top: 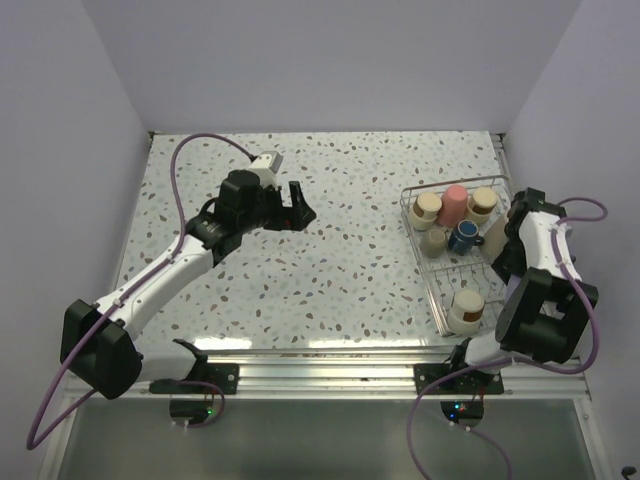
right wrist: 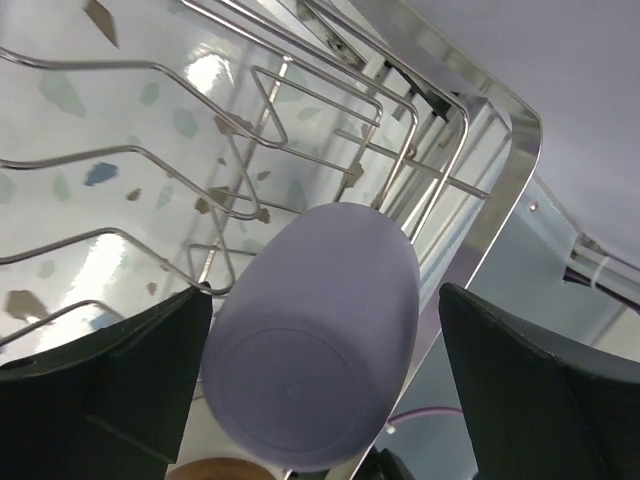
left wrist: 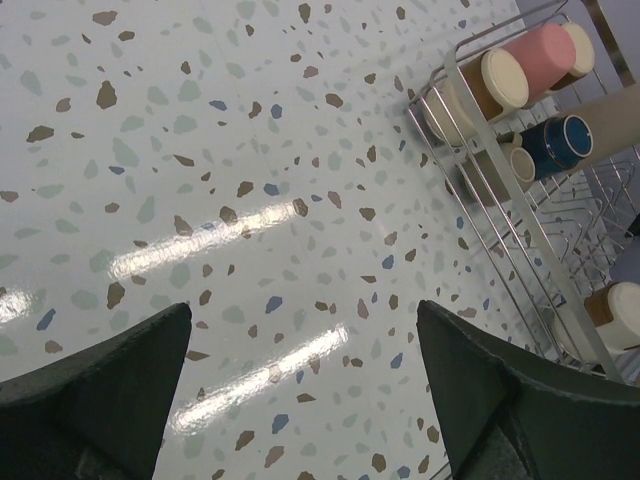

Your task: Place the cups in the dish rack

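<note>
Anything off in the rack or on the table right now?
Nothing spilled or damaged. Only oddity: the lavender cup appears to lean base-up against the wires of the dish rack near its corner, between the open right fingers.

Wire dish rack (top: 425,268) at right side of counter (top: 330,270): pink cup (top: 455,205), blue mug (top: 463,237), tan cups (top: 427,208) inside; left pincer (top: 297,205) hangs over mid-counter, well apart from rack
</note>
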`<state>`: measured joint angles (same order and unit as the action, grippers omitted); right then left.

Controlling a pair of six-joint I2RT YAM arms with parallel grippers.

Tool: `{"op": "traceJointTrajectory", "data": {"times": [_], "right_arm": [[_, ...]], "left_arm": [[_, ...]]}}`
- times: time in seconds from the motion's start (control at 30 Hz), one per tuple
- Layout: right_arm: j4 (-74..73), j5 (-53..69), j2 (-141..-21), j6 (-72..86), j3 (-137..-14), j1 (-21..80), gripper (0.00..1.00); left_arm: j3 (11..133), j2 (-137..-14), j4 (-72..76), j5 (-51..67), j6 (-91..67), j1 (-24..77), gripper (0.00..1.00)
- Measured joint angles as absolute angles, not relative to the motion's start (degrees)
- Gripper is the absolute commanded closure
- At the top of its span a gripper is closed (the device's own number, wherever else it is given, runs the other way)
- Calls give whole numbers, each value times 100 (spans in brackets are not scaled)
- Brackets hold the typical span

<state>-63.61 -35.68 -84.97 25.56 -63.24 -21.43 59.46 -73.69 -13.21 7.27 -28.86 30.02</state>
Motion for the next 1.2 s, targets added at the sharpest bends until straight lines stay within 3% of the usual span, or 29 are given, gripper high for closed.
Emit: {"op": "traceJointTrajectory", "data": {"times": [0.5, 0.77, 1.2], "right_arm": [[-6820, -2956, -8132, 2954, -8103, -2023, 2], [-6934, -2075, -8003, 3210, -9386, -823, 2], [-5736, 519, -5371, 3131, -9131, -156, 2]], "left_arm": [[6475, -7636, -1645, 666, -2783, 3002, 3], [6746, -7924, -1903, 429, -2762, 3002, 1], [6816, -7922, -1931, -683, -2788, 3002, 0]]}}
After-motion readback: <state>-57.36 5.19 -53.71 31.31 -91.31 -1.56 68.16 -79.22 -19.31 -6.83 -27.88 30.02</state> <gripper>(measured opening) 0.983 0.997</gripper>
